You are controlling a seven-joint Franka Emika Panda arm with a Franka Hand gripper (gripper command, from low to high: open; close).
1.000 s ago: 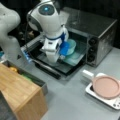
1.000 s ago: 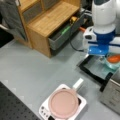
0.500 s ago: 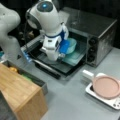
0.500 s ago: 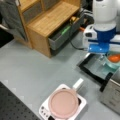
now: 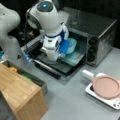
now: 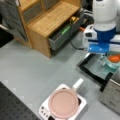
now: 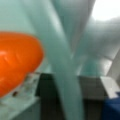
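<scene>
A teal bowl sits on the glass tray at the mouth of a silver toaster oven with its door folded down. An orange object lies in the bowl. My gripper reaches down onto the bowl's near rim and appears shut on it; in a front view the gripper is mostly covered by the white and blue hand. In the wrist view the bowl rim runs straight through the middle, with the orange object at the left.
A pink pan with a white handle rests on a white hot plate in front of the oven, also the pan in a front view. A wooden cabinet with an open drawer stands beside the oven.
Nothing has visibly shifted; the gripper stays at the bowl's rim in the oven opening.
</scene>
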